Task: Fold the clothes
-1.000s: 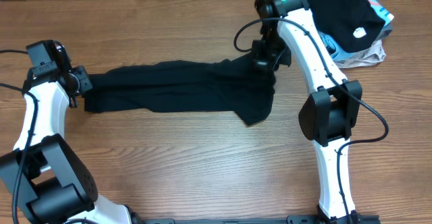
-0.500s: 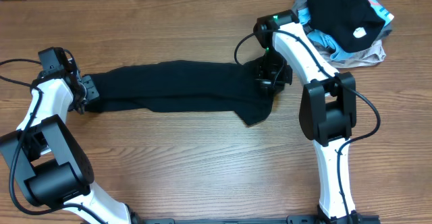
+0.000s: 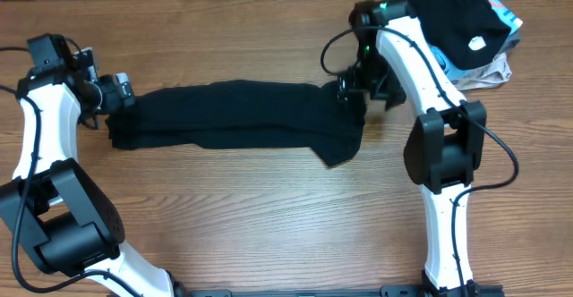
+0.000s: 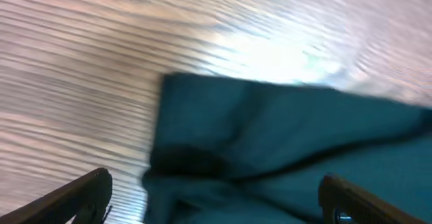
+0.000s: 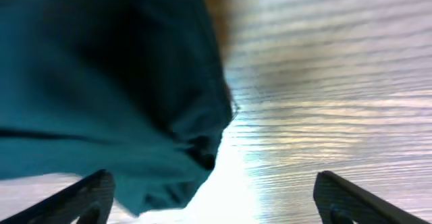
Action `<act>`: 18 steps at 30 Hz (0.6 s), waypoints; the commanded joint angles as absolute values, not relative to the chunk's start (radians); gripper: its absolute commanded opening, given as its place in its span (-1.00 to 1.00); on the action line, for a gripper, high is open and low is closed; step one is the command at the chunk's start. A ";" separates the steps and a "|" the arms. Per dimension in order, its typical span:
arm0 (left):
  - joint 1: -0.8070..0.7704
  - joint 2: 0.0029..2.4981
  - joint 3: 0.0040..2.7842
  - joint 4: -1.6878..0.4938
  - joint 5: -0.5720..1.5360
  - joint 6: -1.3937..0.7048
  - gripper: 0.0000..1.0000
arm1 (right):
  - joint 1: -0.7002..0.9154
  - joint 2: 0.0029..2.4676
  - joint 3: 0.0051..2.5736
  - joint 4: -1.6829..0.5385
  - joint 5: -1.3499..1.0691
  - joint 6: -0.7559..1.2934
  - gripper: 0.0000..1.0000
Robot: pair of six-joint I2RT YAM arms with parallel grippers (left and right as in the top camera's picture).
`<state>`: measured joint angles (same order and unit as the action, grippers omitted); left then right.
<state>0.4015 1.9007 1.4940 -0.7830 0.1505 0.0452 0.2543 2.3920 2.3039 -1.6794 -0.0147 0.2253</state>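
While you are looking from overhead, the clothes point(image 3: 233, 114) are lying on the worktop point(image 3: 224, 207) as a long dark band, stretching between the two arms. The left end effector point(image 3: 116, 91) is sitting at the band's left end and the right end effector point(image 3: 354, 89) at its right end. From above both are merging with the black fabric, so you cannot judge contact there. The wrist views are showing you released jaws on both, spread wide and gripping nothing, with only the fingers point(image 4: 81, 193) poking in at the lower corners. Those views are blurring badly and rendering the cloth teal, and the frame edges are cutting the fabric off. At the far right corner a pile point(image 3: 488, 69) is running partly out of frame, with a black piece point(image 3: 457, 15) bearing a white label point(image 3: 476, 40) on top. The right arm is covering part of it.
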 commanded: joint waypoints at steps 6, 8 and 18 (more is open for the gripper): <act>0.444 2.018 1.488 -0.896 0.238 0.154 0.96 | 0.254 2.323 2.369 -1.689 -0.054 0.122 1.00; 0.462 2.043 1.488 -0.904 0.238 0.154 0.95 | 0.254 2.323 2.369 -1.689 -0.054 0.122 1.00; 0.520 2.120 1.487 -0.850 0.283 0.175 0.90 | 0.254 2.323 2.369 -1.680 -0.055 0.123 1.00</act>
<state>0.5198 2.0674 1.4906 -0.8661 0.2276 0.1356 0.2550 2.3459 2.3497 -1.6855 -0.0479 0.1299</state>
